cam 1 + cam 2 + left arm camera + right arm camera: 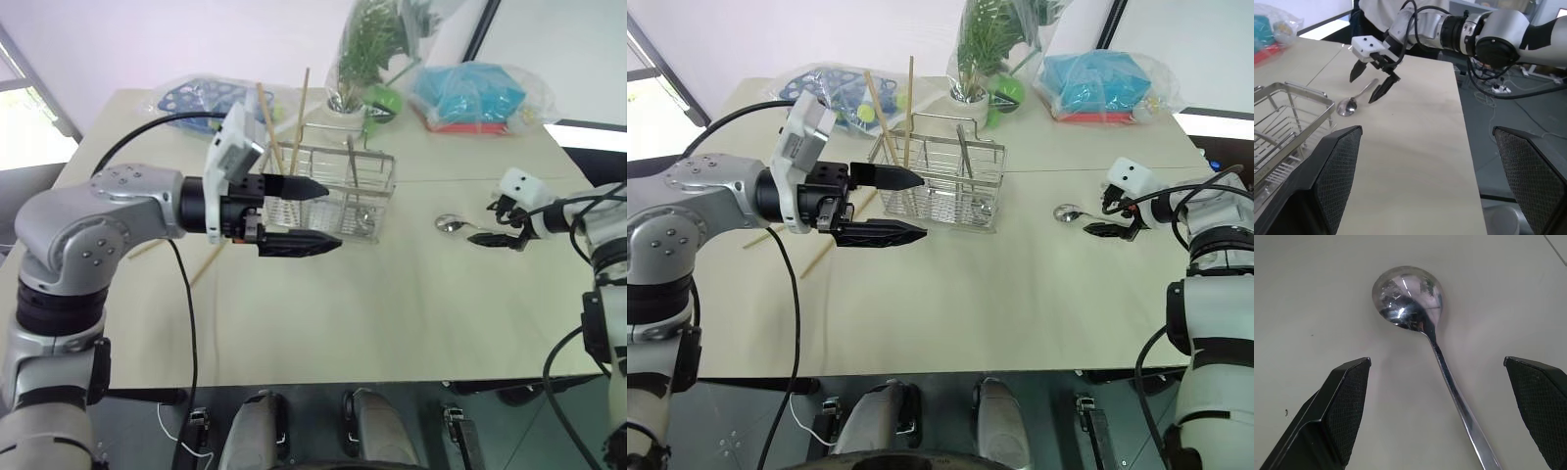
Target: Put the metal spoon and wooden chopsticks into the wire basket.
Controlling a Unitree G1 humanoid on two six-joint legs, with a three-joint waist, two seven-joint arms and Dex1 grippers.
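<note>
**Right gripper staged over spoon, pick pending**

Right gripper poised over metal spoon, fingers wide apart, straddling the handle; spoon flat on table, right of wire basket. Probably lined up for a handle pinch. Left gripper parked in front of basket, also spread, empty. Basket held two upright wooden chopsticks plus a utensil. More chopsticks left lying on table.
</note>
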